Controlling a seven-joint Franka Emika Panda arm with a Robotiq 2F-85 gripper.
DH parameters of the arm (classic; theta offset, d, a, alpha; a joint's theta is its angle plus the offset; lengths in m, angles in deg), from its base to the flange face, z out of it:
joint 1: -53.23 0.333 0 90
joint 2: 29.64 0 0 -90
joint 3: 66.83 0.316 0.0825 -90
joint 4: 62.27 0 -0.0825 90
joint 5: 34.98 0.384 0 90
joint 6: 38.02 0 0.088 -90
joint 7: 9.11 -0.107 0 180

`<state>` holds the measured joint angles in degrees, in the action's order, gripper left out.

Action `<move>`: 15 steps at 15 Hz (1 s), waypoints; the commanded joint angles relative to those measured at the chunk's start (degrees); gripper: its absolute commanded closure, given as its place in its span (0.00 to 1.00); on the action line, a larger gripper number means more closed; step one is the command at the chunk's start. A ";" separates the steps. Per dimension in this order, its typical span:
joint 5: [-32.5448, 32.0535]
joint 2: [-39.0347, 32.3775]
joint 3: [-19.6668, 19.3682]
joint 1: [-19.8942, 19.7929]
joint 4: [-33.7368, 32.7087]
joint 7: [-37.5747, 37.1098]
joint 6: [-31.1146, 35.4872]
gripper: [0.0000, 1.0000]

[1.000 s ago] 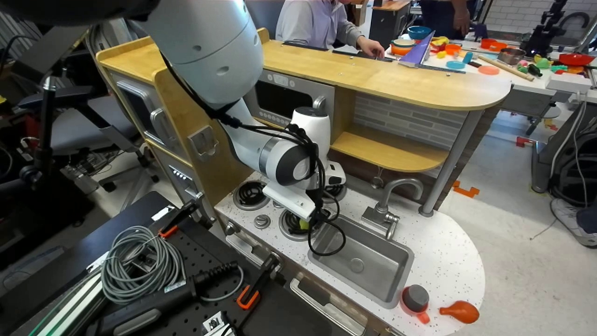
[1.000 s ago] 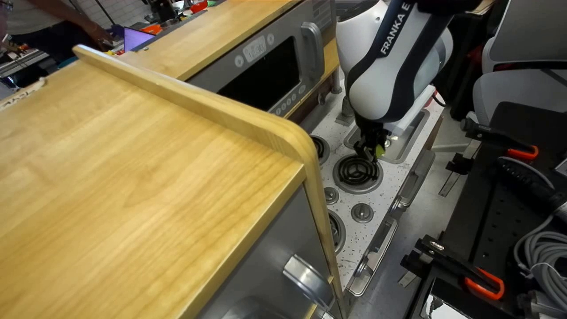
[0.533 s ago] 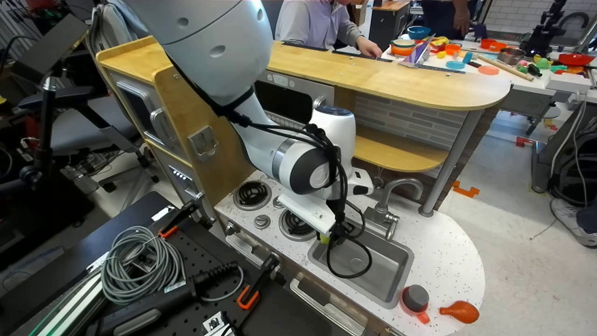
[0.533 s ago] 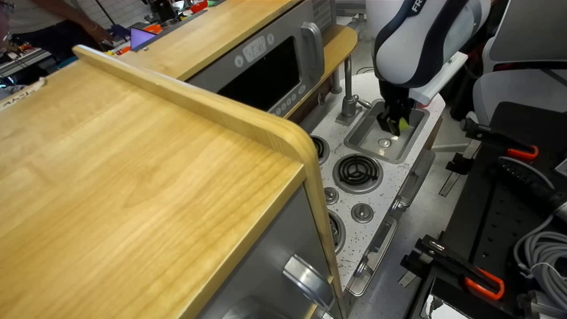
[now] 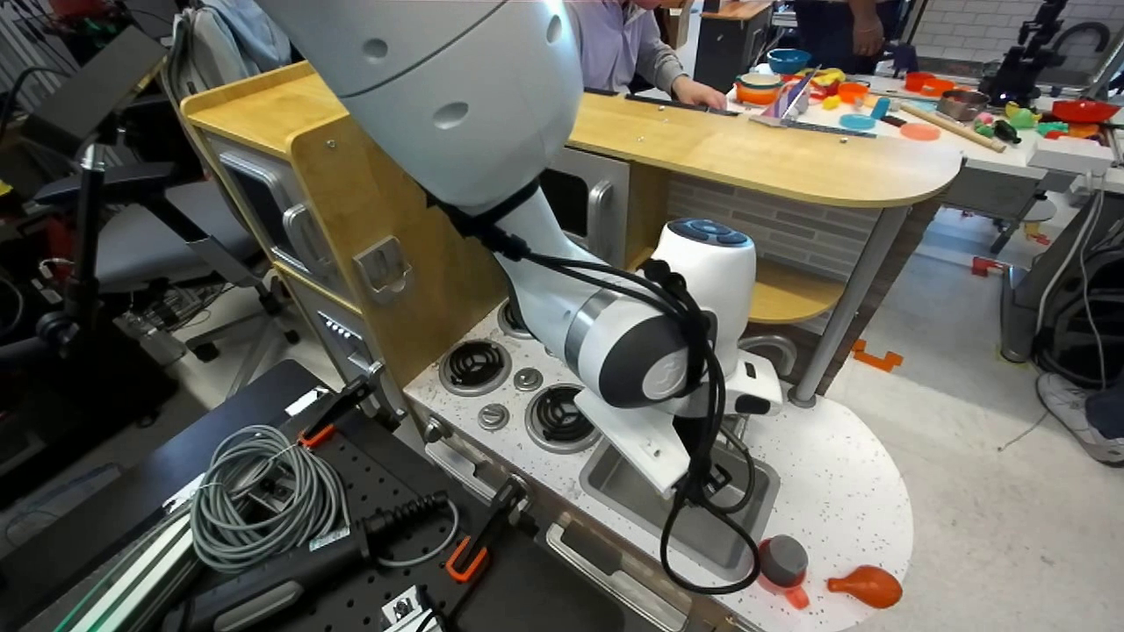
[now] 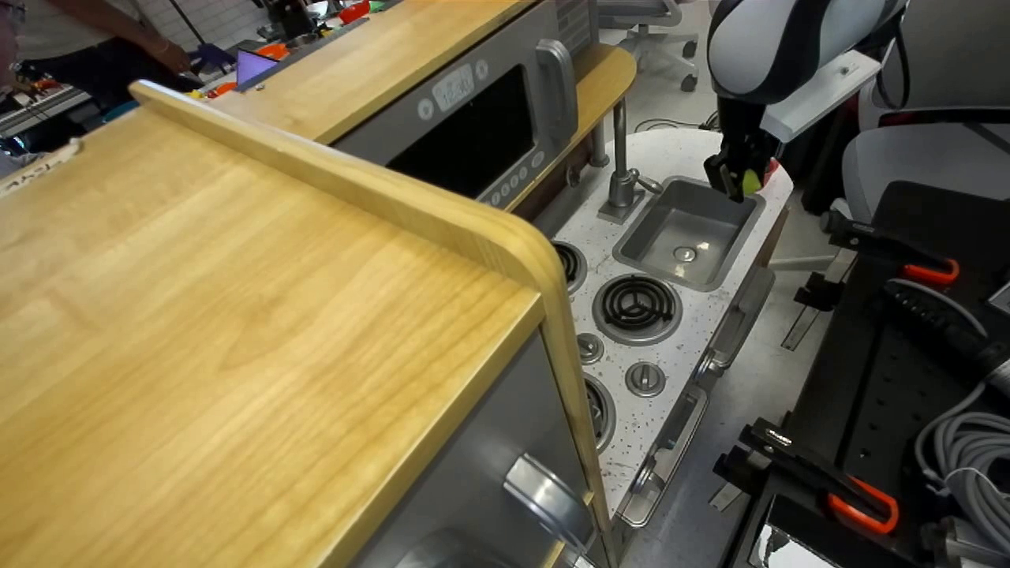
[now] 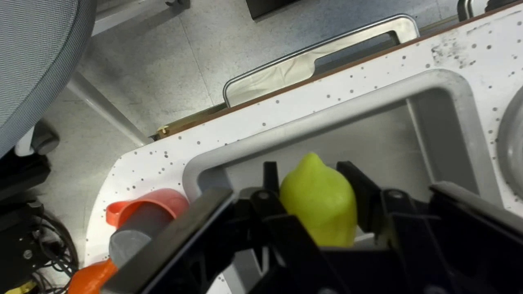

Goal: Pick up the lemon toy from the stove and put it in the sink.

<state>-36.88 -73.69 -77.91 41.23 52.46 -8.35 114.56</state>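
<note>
While the lemon point(image 7: 320, 208) is held above the sink point(image 7: 380, 151), its sides are clasped between the two black fingers point(image 7: 365, 196) of the gripper point(image 7: 311, 175); its pointed end is directed toward the top of the wrist view, slightly past the fingertips. In an exterior view, the lemon is seen against the fingers, near the end of the sink farther from the stove point(image 6: 618, 364). It is hidden in an exterior view where black cables point(image 5: 700, 487) are hung in a loop from the white arm point(image 5: 474, 105).

The drain point(image 6: 685, 254) is visible in the floor of the sink, and the faucet point(image 6: 622, 189) is mounted along the rear edge. In the same speckled white countertop point(image 5: 843, 474), the stove is set beside the sink, its black burners point(image 6: 637, 309) ringed in silver and two gray knobs point(image 5: 493, 416) placed among them.

Beyond the opposite end of the sink, a red cup point(image 7: 163, 198) is placed close to the rim, with a gray piece point(image 7: 141, 234) at its mouth; near the cup, an orange pear-shaped object point(image 5: 874, 586) is laid. Behind the stove, a toy microwave point(image 6: 473, 130) is mounted in a wooden cabinet point(image 6: 237, 315). On a black perforated bench point(image 5: 527, 597) in front, a coil of gray cable point(image 5: 211, 527) is laid.
</note>
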 commanded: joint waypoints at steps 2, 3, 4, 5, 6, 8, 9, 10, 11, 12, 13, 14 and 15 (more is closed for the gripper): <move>1.83 -5.58 0.60 -2.11 -5.75 -1.55 0.31 0.84; 1.91 -6.93 0.65 -2.26 -7.17 -1.81 0.21 0.84; 1.91 -8.27 0.38 -2.11 -8.36 -2.20 0.37 0.84; 2.05 -9.67 0.42 -2.10 -9.80 -2.25 0.41 0.84; 2.16 -10.97 0.56 -2.18 -11.16 -2.29 0.25 0.84; 1.74 -13.61 0.38 -1.75 -14.10 -2.50 -0.19 0.84; 1.68 -14.82 0.56 -1.85 -15.39 -2.23 -0.36 0.84; 1.49 -15.95 0.70 -1.87 -16.54 -1.85 -0.48 0.84; 1.13 -17.14 0.65 -1.66 -17.73 -1.58 -0.70 0.84; 0.95 -18.20 0.63 -1.55 -18.83 -1.50 -0.82 0.84; 0.85 -19.20 0.60 -1.40 -19.89 -1.47 -0.90 0.84; 0.85 -20.23 0.64 -1.35 -20.95 -1.44 -0.92 0.84; 0.82 -21.29 0.66 -1.25 -22.03 -1.43 -1.04 0.84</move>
<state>-35.72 -91.12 -77.49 40.08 35.42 -10.34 114.59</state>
